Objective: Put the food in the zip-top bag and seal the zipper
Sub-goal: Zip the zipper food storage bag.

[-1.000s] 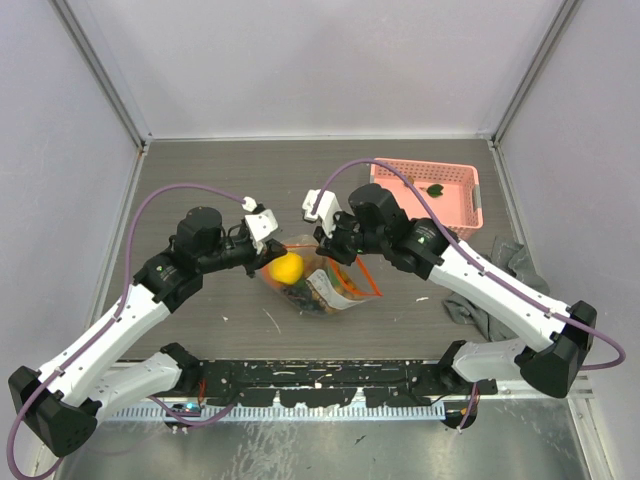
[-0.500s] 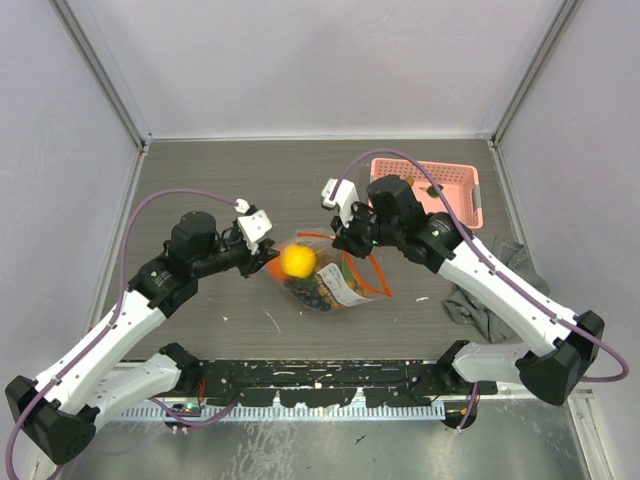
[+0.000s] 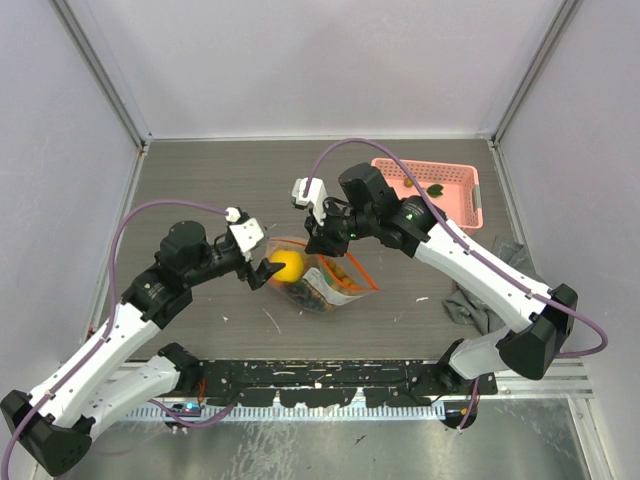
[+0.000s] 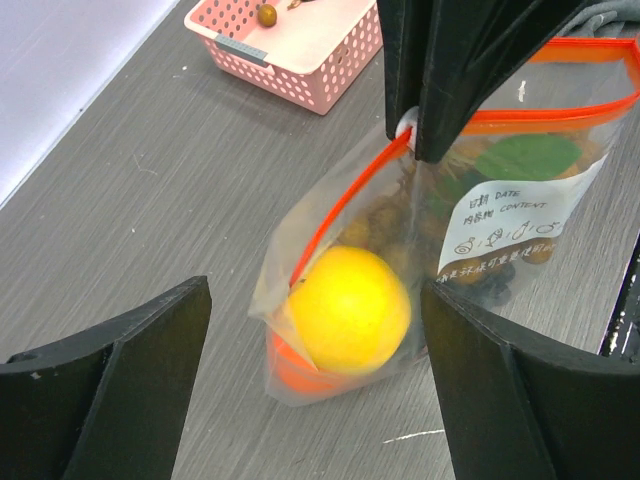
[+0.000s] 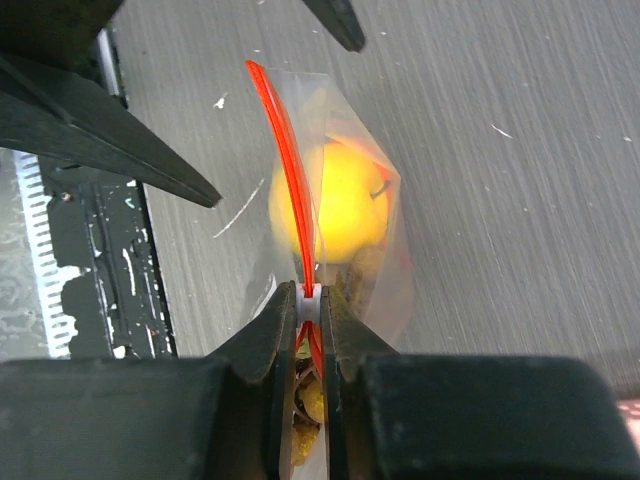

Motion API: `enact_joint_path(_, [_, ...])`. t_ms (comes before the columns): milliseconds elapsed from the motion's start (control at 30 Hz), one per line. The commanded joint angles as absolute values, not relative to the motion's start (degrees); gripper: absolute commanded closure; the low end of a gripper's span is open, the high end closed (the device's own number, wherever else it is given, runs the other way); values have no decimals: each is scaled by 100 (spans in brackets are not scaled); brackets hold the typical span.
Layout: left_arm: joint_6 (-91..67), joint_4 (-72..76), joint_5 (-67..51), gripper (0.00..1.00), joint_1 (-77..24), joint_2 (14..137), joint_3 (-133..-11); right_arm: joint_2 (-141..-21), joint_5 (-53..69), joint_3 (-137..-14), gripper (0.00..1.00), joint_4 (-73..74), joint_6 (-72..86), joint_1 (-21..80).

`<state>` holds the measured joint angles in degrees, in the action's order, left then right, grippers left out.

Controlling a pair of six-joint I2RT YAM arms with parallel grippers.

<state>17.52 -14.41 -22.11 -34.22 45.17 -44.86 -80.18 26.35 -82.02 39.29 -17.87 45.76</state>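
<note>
Looks loaded, yellow fruit (image 3: 288, 265) at nine o'clock in zip-top bag (image 3: 328, 288). Pinching zipper (image 5: 285, 150) with right gripper (image 5: 309, 300), left gripper (image 3: 261, 270) spread empty. Yet to seal.

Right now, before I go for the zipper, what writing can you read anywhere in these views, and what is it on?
"DATE": on the white label of the zip-top bag, left wrist view.
"CONTENT": same label, the line below.
The characters beside both words and the small row under them are too blurred to read.
In the top view the label is too small to read.
No other readable text.
</note>
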Motion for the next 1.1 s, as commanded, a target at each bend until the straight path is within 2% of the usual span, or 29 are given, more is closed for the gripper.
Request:
enact_joint_path(0, [1902,-844,-2148,9,-3401,4406,-4443,-8045,2951,-8607,100,3895,-1951,4742])
enact_joint_path(200, [1953,-763,-2067,8,-3400,4306,-4373,-8043,2943,-8586,100,3955,-2021,4892])
enact_joint_path(400, [1955,-969,-2943,9,-3400,4491,-4442,-8049,2991,-8641,100,3955,-2030,5011])
enact_joint_path(467, [1943,-1096,-3133,14,-3405,4694,-4552,-8058,2992,-8659,100,3936,-2023,5040])
enact_joint_path(567, [1912,-1208,-3341,30,-3401,4866,-4678,-8068,2986,-8624,100,3886,-1986,5045])
enact_joint_path(667, [1882,-1203,-3495,58,-3399,4895,-4701,-8047,2976,-8535,100,3805,-1911,5052])
enact_joint_path(767, [1902,-1212,-3533,94,-3404,4848,-4699,-7953,2771,-8426,93,3748,-1771,5048])
enact_joint_path(800, [1907,-1212,-3511,100,-3402,4823,-4702,-7894,2641,-8387,90,3733,-1677,5053])
enact_joint_path(900, [1890,-1222,-3478,100,-3401,4745,-4667,-7609,2105,-8298,68,3722,-1306,5045])
enact_joint_path(967, [1841,-1270,-3441,100,-3401,4722,-4699,-7300,1844,-8130,60,3607,-999,5045])
enact_joint_path(1067, [1803,-1368,-3396,100,-3401,4705,-4777,-6707,1438,-7741,53,3402,-459,5045])
